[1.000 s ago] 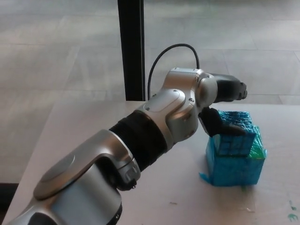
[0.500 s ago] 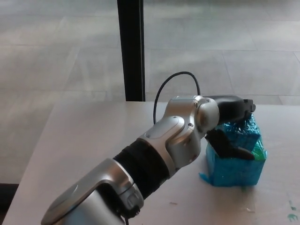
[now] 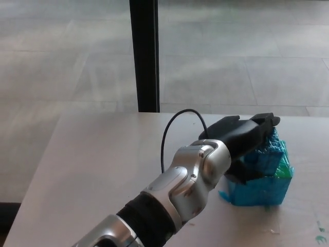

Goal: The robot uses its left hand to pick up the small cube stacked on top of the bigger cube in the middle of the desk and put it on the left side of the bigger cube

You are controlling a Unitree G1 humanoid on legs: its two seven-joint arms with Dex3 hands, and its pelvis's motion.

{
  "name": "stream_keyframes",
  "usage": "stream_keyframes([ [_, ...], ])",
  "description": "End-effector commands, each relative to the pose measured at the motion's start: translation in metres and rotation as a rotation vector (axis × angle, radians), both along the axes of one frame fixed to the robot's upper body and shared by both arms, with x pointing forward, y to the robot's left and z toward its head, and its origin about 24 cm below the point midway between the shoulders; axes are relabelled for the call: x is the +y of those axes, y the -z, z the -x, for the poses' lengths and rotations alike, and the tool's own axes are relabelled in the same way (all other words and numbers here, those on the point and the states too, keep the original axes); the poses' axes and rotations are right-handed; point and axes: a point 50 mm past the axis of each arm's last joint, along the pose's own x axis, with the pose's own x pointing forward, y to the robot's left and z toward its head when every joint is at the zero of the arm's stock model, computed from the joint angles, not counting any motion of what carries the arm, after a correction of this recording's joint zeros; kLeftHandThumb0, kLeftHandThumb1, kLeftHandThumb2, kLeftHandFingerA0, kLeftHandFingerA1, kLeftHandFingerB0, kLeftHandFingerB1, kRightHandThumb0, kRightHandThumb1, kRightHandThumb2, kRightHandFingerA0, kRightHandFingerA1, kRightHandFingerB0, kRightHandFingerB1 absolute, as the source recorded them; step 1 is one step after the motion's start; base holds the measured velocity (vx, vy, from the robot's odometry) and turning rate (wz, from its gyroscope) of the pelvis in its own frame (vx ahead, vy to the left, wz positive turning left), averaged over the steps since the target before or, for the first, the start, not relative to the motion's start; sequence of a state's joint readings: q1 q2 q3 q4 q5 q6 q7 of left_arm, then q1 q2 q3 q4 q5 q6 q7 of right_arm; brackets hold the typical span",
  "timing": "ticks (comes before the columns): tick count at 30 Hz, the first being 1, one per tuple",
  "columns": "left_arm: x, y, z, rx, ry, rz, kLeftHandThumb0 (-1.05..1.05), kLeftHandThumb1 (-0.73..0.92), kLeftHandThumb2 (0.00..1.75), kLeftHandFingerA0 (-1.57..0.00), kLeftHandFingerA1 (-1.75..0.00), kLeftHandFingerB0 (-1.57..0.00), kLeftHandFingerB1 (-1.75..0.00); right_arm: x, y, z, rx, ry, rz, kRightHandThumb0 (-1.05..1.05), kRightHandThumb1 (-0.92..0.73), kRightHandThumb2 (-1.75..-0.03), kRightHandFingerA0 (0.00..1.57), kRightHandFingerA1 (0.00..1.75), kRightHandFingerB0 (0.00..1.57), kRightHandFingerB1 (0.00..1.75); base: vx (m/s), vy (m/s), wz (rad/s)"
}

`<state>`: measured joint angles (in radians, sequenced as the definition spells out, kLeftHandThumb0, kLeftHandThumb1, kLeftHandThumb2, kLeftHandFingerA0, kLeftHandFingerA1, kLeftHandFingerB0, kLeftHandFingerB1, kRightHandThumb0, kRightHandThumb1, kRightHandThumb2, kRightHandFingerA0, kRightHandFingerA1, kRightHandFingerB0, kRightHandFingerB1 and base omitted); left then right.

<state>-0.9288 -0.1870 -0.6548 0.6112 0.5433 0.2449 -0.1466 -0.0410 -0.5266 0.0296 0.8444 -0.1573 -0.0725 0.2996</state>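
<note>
Since a second ago the left hand [image 3: 241,141] has swung down over the small cube [image 3: 262,154], which sits atop the bigger cube [image 3: 259,188] on the worktop [image 3: 97,164]; whether the hand grips it I cannot tell; lifting and placing remain

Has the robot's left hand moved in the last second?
Yes. The left hand has come down onto the blue cubes, judged against the black post behind.

The desk [image 3: 92,170] is a pale, flat surface. The bigger cube [image 3: 259,188], blue, rests directly on it near the right edge. Small green flecks [image 3: 320,234] lie right of the bigger cube.
</note>
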Motion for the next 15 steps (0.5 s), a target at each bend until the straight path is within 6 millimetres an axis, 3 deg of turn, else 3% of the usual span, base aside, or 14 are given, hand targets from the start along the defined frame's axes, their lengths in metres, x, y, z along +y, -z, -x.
stream_keyframes([
  [1, 0.0094, 0.0318, 0.0057, -0.098, -0.031, -0.030, -0.15, 0.71, 0.72, -0.79, -1.27, -0.79, -0.93, -0.0050, -0.0009, 0.0026, -0.001, -0.013, 0.036, -0.55, -0.38, -1.00, 0.77, 0.87, 0.64, 0.72, 0.00, 0.000, 0.00],
  [2, 0.0096, 0.0328, 0.0055, -0.103, -0.040, -0.033, -0.13, 0.71, 0.70, -0.77, -1.37, -0.76, -0.96, -0.0052, -0.0006, 0.0030, 0.000, -0.007, 0.032, -0.52, -0.44, -0.89, 0.77, 0.87, 0.68, 0.66, 0.00, 0.000, 0.00],
  [3, 0.0097, 0.0334, 0.0055, -0.108, -0.042, -0.037, -0.12, 0.76, 0.69, -0.76, -1.56, -0.71, -1.19, -0.0052, -0.0003, 0.0034, -0.001, -0.002, 0.027, -0.51, -0.43, -0.92, 0.76, 0.88, 0.69, 0.66, 0.00, 0.000, 0.00],
  [5, 0.0100, 0.0348, 0.0053, -0.113, -0.056, -0.039, -0.16, 0.73, 0.66, -0.74, -1.64, -0.71, -1.10, -0.0047, -0.0002, 0.0044, -0.008, -0.014, 0.037, -0.51, -0.42, -0.96, 0.75, 0.85, 0.69, 0.66, 0.00, 0.000, 0.00],
  [6, 0.0100, 0.0349, 0.0053, -0.111, -0.061, -0.035, -0.17, 0.70, 0.65, -0.78, -1.58, -0.73, -1.05, -0.0046, -0.0002, 0.0044, -0.009, -0.012, 0.036, -0.49, -0.42, -0.97, 0.75, 0.87, 0.70, 0.67, 0.00, 0.000, 0.00],
  [7, 0.0094, 0.0347, 0.0054, -0.105, -0.062, -0.040, -0.19, 0.70, 0.67, -0.75, -1.50, -0.71, -0.91, -0.0049, -0.0002, 0.0051, -0.010, -0.012, 0.033, -0.50, -0.43, -0.97, 0.76, 0.87, 0.71, 0.67, 0.00, 0.000, 0.00],
  [8, 0.0087, 0.0347, 0.0055, -0.100, -0.061, -0.050, -0.19, 0.70, 0.67, -0.75, -1.50, -0.71, -0.91, -0.0053, -0.0003, 0.0063, -0.011, -0.016, 0.034, -0.50, -0.43, -0.97, 0.76, 0.87, 0.71, 0.67, 0.00, 0.000, 0.00],
  [10, 0.0095, 0.0360, 0.0061, -0.106, -0.062, -0.027, -0.15, 0.67, 0.68, -0.79, -1.59, -0.73, -1.15, -0.0048, -0.0010, 0.0065, -0.009, -0.015, 0.030, -0.51, -0.39, -1.06, 0.73, 0.85, 0.66, 0.73, 0.00, 0.000, 0.00],
  [13, 0.0098, 0.0348, 0.0049, -0.116, -0.067, -0.016, -0.12, 0.59, 0.68, -0.81, -1.60, -0.77, -1.09, -0.0053, -0.0016, 0.0045, -0.010, -0.019, 0.041, -0.51, -0.43, -0.99, 0.76, 0.85, 0.72, 0.66, 0.00, 0.000, 0.00],
  [15, 0.0105, 0.0360, 0.0050, -0.121, -0.069, -0.008, -0.18, 0.60, 0.68, -0.77, -1.73, -0.71, -1.34, -0.0058, -0.0005, 0.0058, -0.007, -0.019, 0.045, -0.52, -0.44, -0.99, 0.79, 0.84, 0.73, 0.66, 0.00, 0.000, 0.00],
])
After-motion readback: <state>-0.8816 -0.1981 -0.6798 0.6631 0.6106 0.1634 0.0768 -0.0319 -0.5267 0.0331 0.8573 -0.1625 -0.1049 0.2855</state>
